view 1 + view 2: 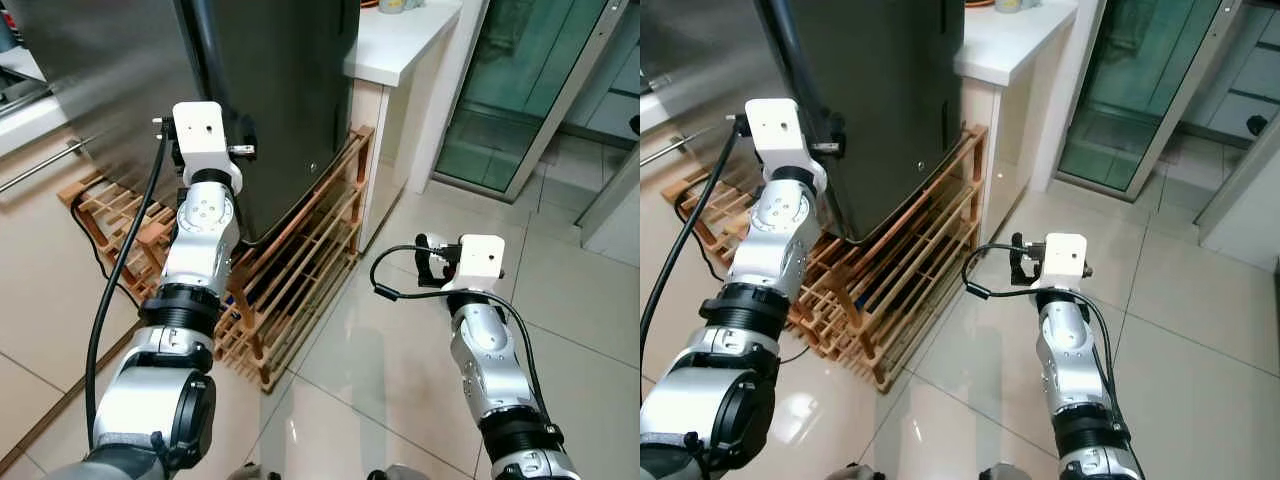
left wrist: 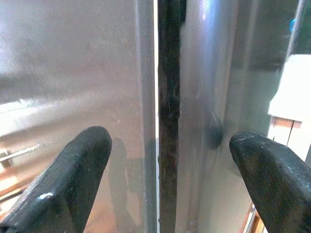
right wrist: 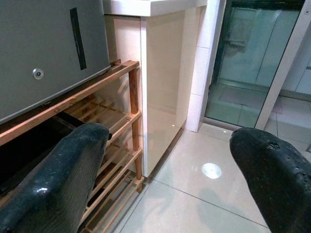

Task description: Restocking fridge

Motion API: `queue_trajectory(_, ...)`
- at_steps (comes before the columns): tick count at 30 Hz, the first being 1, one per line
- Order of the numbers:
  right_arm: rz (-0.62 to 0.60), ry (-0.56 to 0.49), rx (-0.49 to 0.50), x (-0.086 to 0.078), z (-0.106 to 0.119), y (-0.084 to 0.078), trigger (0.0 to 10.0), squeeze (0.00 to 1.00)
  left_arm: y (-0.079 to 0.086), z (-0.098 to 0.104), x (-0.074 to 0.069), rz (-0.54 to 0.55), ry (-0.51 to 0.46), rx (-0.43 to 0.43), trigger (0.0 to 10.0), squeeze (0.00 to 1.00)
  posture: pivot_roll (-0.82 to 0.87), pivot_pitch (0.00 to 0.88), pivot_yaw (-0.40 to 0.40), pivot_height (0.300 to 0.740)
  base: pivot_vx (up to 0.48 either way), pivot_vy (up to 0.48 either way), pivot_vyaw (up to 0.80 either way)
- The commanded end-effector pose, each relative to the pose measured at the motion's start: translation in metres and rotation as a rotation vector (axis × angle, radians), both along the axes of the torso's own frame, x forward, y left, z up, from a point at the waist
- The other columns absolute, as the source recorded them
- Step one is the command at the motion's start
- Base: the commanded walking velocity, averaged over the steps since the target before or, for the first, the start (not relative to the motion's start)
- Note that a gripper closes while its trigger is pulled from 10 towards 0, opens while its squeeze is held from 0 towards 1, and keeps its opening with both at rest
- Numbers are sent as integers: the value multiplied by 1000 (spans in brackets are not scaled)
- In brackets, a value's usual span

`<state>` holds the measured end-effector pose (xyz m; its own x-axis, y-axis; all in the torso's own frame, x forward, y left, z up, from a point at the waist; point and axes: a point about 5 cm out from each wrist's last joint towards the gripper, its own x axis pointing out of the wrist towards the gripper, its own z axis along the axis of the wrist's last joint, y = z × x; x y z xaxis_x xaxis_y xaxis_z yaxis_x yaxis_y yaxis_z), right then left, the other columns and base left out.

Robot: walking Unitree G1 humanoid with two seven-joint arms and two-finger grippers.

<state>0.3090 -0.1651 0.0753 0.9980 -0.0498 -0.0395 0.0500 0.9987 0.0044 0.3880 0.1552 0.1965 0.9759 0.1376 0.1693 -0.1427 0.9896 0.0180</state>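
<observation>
The stainless-steel fridge [image 1: 280, 100] stands closed on a low wooden rack [image 1: 300, 270]. My left arm is raised to its front corner, its white wrist camera [image 1: 205, 130] close against the steel. In the left wrist view the left gripper [image 2: 170, 145] is open, its fingers [image 2: 82, 170] on either side of the dark vertical seam [image 2: 167, 121] between door and body, holding nothing. My right gripper [image 1: 432, 258] hangs low over the tiled floor, open and empty, facing the rack [image 3: 112, 121] and the cabinet side [image 3: 165, 87].
A white counter [image 1: 400, 40] on a cream cabinet stands right of the fridge. Beyond it is a green glass door [image 1: 530, 90]. A black cable [image 1: 90, 230] trails by the rack's left end. Glossy floor tiles [image 1: 400, 380] spread to the right.
</observation>
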Motion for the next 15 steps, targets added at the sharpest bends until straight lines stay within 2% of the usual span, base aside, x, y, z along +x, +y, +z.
queue_trajectory(1, 2, -7, 4, 1, 2, -1, 10000, 0, 0, 7, 5, -1, -13, 6, 10000, 0, -119, 0, 35, 740, 0, 0, 0)
queue_trajectory(3, 3, -6, 3, 1, 2, -1, 10000, 0, -2, 9, 8, -10, -14, 9, 10000, 0, -119, 0, 32, 740, 0, 0, 0)
queue_trajectory(4, 2, -6, 2, 1, 2, -2, 10000, 0, -9, 11, 12, -41, -12, 15, 10000, 0, -121, 0, 31, 740, 0, 0, 0)
queue_trajectory(10, 3, -6, 0, 1, 2, -3, 10000, 0, -13, 13, 15, -50, -5, 11, 10000, 0, -128, 0, 34, 740, 0, 0, 0)
queue_trajectory(15, 2, -7, -2, 0, 2, -3, 10000, 0, -25, 21, 21, -86, -10, -12, 10000, 0, -144, 0, 40, 740, 0, 0, 0)
